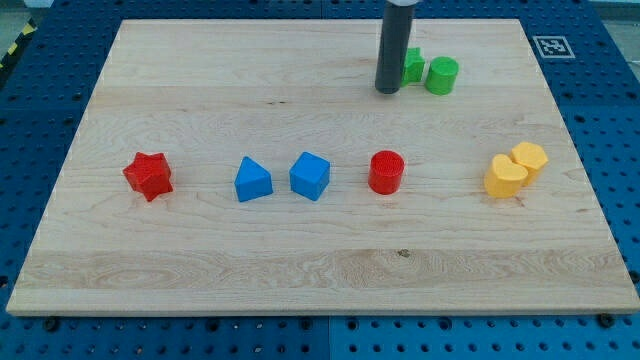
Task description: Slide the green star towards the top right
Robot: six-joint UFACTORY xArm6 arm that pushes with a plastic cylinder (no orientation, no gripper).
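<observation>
The green star (413,66) sits right of centre towards the back of the board (200,60), touching the green cylinder (441,76) on its right. My tip (388,91) hides the star's left side, so its heading and long axis can't be made out. The rod has no jaws and holds nothing.

This is a robotics lab or test bench, not a home. A pale wooden worktop (320,260) lies on a blue perforated metal base (610,120) whose regular grid of mounting holes shows all around the board. At about 1 o'clock a black-and-white fiducial marker (549,46) is printed on the base just beyond the board's corner, the sort used for camera calibration. At about 10 o'clock a strip of yellow-and-black hazard tape (18,45) crosses the floor. A dark cylindrical rod (396,45) hangs down at 12 o'clock, and small moulded plastic blocks, such as a red star (148,176), sit as test pieces.
</observation>
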